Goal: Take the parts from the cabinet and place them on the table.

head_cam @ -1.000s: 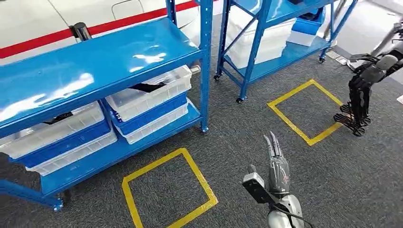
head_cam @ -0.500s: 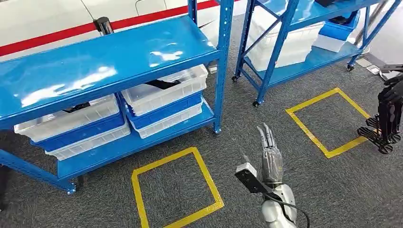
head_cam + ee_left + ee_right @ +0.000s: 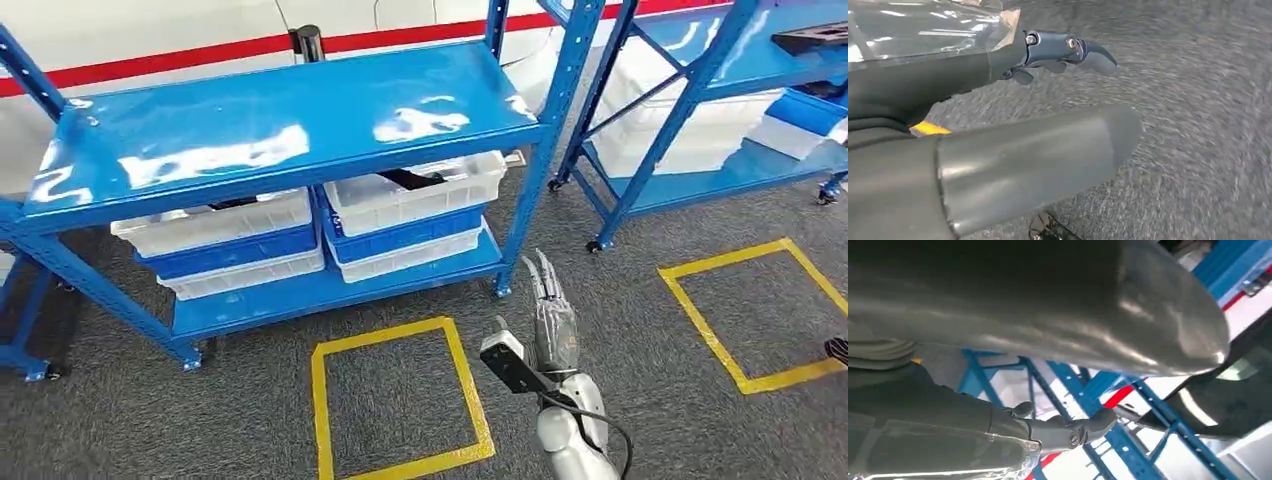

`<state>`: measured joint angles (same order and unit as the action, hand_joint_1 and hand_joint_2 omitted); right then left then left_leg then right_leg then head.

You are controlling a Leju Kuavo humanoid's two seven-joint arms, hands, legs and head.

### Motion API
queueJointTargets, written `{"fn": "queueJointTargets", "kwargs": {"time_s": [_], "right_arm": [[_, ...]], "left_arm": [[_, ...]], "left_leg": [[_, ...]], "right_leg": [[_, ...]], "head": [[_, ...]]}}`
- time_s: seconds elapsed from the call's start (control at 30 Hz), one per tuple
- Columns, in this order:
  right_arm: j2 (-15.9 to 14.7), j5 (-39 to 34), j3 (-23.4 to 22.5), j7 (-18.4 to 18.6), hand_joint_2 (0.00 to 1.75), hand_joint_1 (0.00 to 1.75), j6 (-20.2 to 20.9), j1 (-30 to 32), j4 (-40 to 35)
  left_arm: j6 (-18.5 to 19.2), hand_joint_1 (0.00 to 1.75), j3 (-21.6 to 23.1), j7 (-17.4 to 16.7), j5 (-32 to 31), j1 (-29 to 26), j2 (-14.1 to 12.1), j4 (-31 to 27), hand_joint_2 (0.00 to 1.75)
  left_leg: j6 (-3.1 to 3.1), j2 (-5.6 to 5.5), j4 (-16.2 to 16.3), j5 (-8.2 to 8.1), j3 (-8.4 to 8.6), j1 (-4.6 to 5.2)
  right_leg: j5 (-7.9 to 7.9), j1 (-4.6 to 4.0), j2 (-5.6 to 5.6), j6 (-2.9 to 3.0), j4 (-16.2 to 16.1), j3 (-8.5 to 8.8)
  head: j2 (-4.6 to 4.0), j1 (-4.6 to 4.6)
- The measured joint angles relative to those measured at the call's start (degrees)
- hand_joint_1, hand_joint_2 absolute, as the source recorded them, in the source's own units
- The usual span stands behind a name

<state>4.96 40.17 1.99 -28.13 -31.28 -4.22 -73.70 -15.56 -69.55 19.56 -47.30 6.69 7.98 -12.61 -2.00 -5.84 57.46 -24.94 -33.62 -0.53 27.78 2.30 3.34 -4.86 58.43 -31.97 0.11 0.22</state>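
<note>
Lying in the white bins on the lower shelf of the blue cabinet, dark parts are seen: one dark piece pokes above the rim of the right-hand white bin, near the bin's middle, and another dark shape is just made out at the back of the left-hand white bin. Each white bin is stacked on a blue bin and a further white one beneath it. The cabinet's top shelf is bare and glossy, with light reflected on it. The right hand is held out in front of the cabinet's right front post, over the grey carpet; its fingers are straight and slightly apart, with nothing held. In the left wrist view the left hand is seen over carpet, thumb extended and a dark finger stretched out, nothing gripped; whether the remaining fingers are spread cannot be told. A yellow taped square is marked on the carpet just before the cabinet, beside the right hand, and a second yellow square lies farther right, in front of a second blue rack carrying more bins.
</note>
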Motion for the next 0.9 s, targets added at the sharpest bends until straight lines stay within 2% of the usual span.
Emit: {"fn": "queueJointTargets", "kwargs": {"time_s": [0.03, 0.07, 0.13, 0.17, 0.2, 0.23, 0.27, 0.3, 0.33, 0.37, 0.4, 0.43, 0.47, 0.5, 0.53, 0.57, 0.6, 0.77, 0.9], "right_arm": [[0.07, 0.35, 0.04, -0.42, 0.0, 0.0, -0.39, -0.38, 0.5], [0.13, 0.72, 0.04, -0.89, 0.0, 0.0, -0.78, -0.45, 0.7], [0.37, -0.4, 0.02, -1.27, 0.0, 0.0, -0.92, -0.75, 1.11], [0.65, -0.94, 0.02, -1.31, 0.0, 0.0, -0.92, -1.07, 1.26], [0.79, -1.11, 0.0, -1.33, 0.0, 0.0, -0.92, -1.43, 1.35], [0.92, -1.16, 0.02, -1.42, 0.0, 0.0, -0.94, -1.51, 1.44], [1.01, -1.27, 0.02, -1.42, 0.0, 0.0, -0.94, -1.44, 1.53], [0.98, -1.38, -0.02, -1.42, 0.0, 0.0, -0.94, -1.36, 1.7], [0.98, -1.4, -0.04, -1.42, 0.0, 0.0, -0.94, -1.36, 1.9], [1.01, -1.4, -0.04, -1.42, 0.0, 0.0, -0.94, -1.37, 2.03], [1.05, -1.49, -0.04, -1.51, 0.0, 0.0, -0.94, -1.4, 2.16], [1.07, -1.62, -0.04, -1.62, 0.0, 0.0, -0.94, -1.47, 2.27], [1.11, -1.81, -0.04, -1.77, 0.0, 0.0, -0.94, -1.61, 2.32], [1.22, -2.08, -0.02, -1.88, 0.0, 0.0, -0.94, -1.83, 2.34], [1.38, -2.18, -0.04, -1.92, 0.0, 0.0, -0.94, -2.07, 2.42], [1.38, -2.25, -0.04, -1.94, 0.0, 0.0, -0.92, -2.3, 2.55], [1.44, -2.27, -0.04, -1.97, 0.0, 0.0, -0.92, -2.31, 2.71], [1.62, -2.47, -0.04, -2.25, 0.0, 0.0, -0.48, -2.69, 3.45], [1.6, -1.24, -0.48, -0.41, 0.0, 0.0, -0.46, -3.7, 5.8]], "left_arm": [[-0.02, 0.0, -0.13, -0.04, 0.02, 0.06, -0.13, 0.0, 0.0], [-0.07, 0.0, -0.2, -0.04, 0.07, 0.02, -0.15, 0.0, 0.0], [-0.13, 0.0, -0.33, -0.11, 0.33, -0.28, -0.15, 0.0, 0.0], [-0.2, 0.0, -0.48, -0.2, 0.44, -0.34, -0.33, 0.0, 0.0], [-0.22, 0.0, -0.5, -0.2, 0.44, -0.36, -0.2, 0.02, 0.0], [-0.22, 0.0, -0.5, -0.2, 0.44, -0.24, -0.2, 0.02, 0.0], [-0.22, 0.0, -0.52, -0.2, 0.44, -0.04, -0.22, 0.0, 0.0], [-0.22, 0.0, -0.52, -0.2, 0.44, 0.09, -0.22, 0.0, 0.0], [-0.22, 0.0, -0.52, -0.2, 0.44, 0.07, -0.2, 0.02, 0.0], [-0.22, 0.0, -0.52, -0.2, 0.44, 0.01, -0.17, 0.02, 0.0], [-0.22, 0.0, -0.55, -0.24, 0.48, -0.01, -0.17, 0.02, 0.0], [-0.31, 0.0, -0.57, -0.31, 0.5, -0.02, -0.2, 0.02, 0.0], [-0.44, 0.0, -0.59, -0.31, 0.5, 0.0, -0.22, 0.0, 0.0], [-0.66, 0.0, -0.59, -0.31, 0.5, 0.03, -0.24, 0.0, 0.0], [-0.77, 0.0, -0.63, -0.42, 0.52, 0.18, -0.37, 0.0, 0.0], [-0.92, 0.0, -0.65, -0.42, 0.5, 0.18, -0.24, 0.02, 0.0], [-0.96, 0.0, -0.65, -0.44, 0.52, 0.18, -0.15, 0.02, 0.0], [-1.25, 0.0, -1.14, -0.44, 0.52, 0.16, -0.2, 0.0, 0.0], [-1.9, 0.0, -1.31, -0.85, 0.46, 0.18, -0.04, 0.02, 0.0]], "left_leg": [[0.53, -0.57, 0.58, -0.3, -0.26, 0.33], [0.68, -0.67, 0.55, -0.25, -0.53, 0.38], [1.12, -1.12, 0.3, 0.02, -0.65, 0.06], [1.31, -1.2, 0.5, -0.22, -0.77, -0.13], [1.56, 1.47, 1.63, -1.01, -1.08, 0.09], [1.87, 3.73, 4.69, -2.8, -2.53, 0.09], [2.1, 4.85, 9.06, -4.99, -4.85, -0.06], [2.23, 5.34, 14.12, -7.07, -7.57, -0.12], [2.28, 5.51, 17.82, -8.13, -9.6, -0.13], [2.2, 5.55, 19.05, -7.72, -10.47, -0.13], [2.0, 5.55, 17.21, -5.95, -9.79, -0.12], [1.69, 5.56, 13.21, -3.47, -7.87, -0.09], [1.24, 5.59, 7.84, -0.87, -5.13, -0.03], [0.55, 5.9, 2.24, 1.04, -2.17, 0.15], [0.38, 6.36, 1.37, -0.02, -1.74, 0.56], [0.52, 6.23, 0.98, 0.31, -1.66, 0.69], [1.82, 6.17, 0.85, 0.39, -1.63, 0.6], [1.02, 5.71, 0.89, 0.33, -1.59, 1.29], [0.82, 5.69, 0.89, 0.28, -1.59, 1.29]], "right_leg": [[0.15, -0.48, -0.04, 0.96, -0.09, -0.07], [0.05, -0.54, -0.72, 1.68, 0.06, 0.11], [-0.07, -0.73, -1.16, 2.46, 0.17, 0.06], [-0.22, -0.16, -1.41, 2.94, -0.02, 0.19], [-0.23, -0.29, -1.61, 3.26, -0.04, 0.32], [-0.13, -0.44, -1.92, 3.81, -0.04, 0.38], [-0.06, -0.62, -2.31, 3.92, -0.03, 0.38], [0.04, -0.79, -2.77, 4.07, -0.03, 0.36], [0.11, -0.9, -3.16, 4.15, -0.02, 0.35], [0.17, -1.0, -3.45, 4.21, -0.02, 0.4], [0.24, -1.08, -3.65, 4.28, -0.02, 0.51], [0.32, -1.17, -3.78, 4.35, -0.02, 0.66], [0.39, -1.24, -3.89, 4.4, -0.03, 0.85], [0.51, -1.29, -3.94, 4.37, -0.05, 0.99], [0.6, -1.71, -4.0, 4.16, -0.07, 0.88], [0.76, -1.79, -4.01, 4.08, 0.07, 0.72], [0.94, -2.3, -4.02, 4.15, 0.14, 0.61], [0.84, -1.76, -4.25, 3.89, -0.25, 0.87], [0.74, -1.75, -4.26, 3.72, -0.58, 1.02]], "head": [[0.0, -0.04], [0.0, -0.04], [0.0, -0.07], [0.0, -0.07], [0.0, -0.13], [0.0, -0.44], [0.0, -0.42], [0.0, -0.42], [0.0, -0.42], [0.0, -0.42], [0.0, -0.42], [0.0, -0.42], [0.0, -0.42], [0.0, -0.39], [0.0, -0.37], [0.0, -0.37], [0.0, -0.26], [0.0, -0.31], [0.0, -0.28]]}}
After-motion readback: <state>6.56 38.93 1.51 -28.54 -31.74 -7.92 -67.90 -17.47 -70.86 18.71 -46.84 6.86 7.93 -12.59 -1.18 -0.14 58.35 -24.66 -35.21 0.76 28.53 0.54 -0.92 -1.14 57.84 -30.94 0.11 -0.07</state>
